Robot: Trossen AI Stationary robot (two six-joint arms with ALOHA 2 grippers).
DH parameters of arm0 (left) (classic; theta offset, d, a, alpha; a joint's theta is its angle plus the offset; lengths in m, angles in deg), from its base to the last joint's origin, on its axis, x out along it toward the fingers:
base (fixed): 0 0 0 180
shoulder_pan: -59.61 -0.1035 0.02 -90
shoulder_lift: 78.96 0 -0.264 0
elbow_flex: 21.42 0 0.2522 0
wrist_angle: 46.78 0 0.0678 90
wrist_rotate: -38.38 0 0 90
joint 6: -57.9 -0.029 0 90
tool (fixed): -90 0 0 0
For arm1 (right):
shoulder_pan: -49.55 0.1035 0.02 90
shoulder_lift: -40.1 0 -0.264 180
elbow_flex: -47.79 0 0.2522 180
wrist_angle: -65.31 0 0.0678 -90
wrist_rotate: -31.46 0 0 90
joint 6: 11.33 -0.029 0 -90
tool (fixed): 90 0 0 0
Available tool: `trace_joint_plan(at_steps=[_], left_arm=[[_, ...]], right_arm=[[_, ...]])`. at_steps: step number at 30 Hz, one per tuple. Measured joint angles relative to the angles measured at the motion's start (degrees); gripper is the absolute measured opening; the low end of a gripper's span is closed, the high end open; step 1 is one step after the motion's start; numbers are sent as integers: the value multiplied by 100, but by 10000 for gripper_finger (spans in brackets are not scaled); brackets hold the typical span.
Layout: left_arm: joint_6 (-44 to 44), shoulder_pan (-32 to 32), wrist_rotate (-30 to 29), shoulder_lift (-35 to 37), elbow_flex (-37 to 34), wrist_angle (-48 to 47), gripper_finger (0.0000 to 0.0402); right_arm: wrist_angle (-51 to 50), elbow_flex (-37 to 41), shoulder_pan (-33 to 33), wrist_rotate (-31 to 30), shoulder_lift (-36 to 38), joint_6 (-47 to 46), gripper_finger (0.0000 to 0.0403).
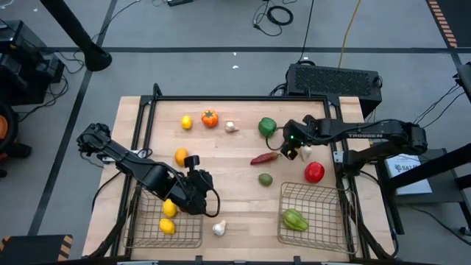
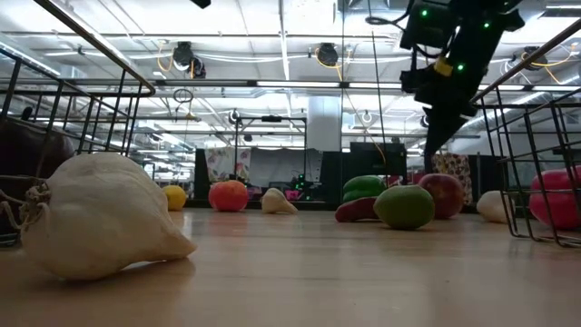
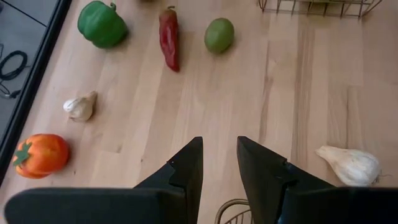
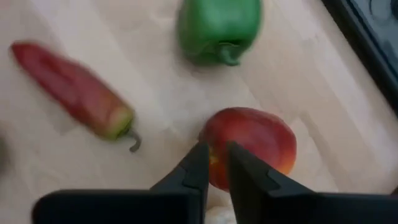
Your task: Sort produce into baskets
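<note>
Sorting partway done. Left basket [image 1: 147,221] holds two lemons [image 1: 168,217]; right basket [image 1: 324,221] holds one green pepper [image 1: 295,219]. Left gripper [image 1: 200,193] hangs over the left basket's inner top corner, fingers a little apart with nothing between them, waiting. Right gripper [image 4: 213,163] is the one at work: well up-table from the right basket, hovering just above a red apple [image 4: 252,142] with a garlic bulb [image 1: 305,153] just beside it. Its fingers stand a narrow slit apart and clasp nothing; whether they are parting or closing I cannot tell. Chili [image 4: 74,90] and a second green pepper [image 4: 219,28] lie close by that apple, toward table centre. Also loose: another apple [image 1: 314,172] just above the right basket, a lime [image 1: 265,179], orange [image 1: 181,156], tomato [image 1: 210,118], lemon [image 1: 187,122], and garlic [image 1: 218,228] beside the left basket. Judged step: reaching for a pick near the apple. Next calls for wider fingers, then descent around one piece without nudging its neighbours.
</note>
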Motion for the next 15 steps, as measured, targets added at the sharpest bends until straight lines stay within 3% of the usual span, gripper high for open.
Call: trace_joint_plan(at_steps=[6,10,15], left_arm=[[-4,0,-33,0,0,-2,107],[-44,-4,-33,0,0,-4,107],[-153,-2,-33,0,0,-28,107]], right_arm=[[192,9,417,-182,0,569,108],[874,309,630,-224,0,1181,150],[1467,826,1030,-588,-2,1804,171]])
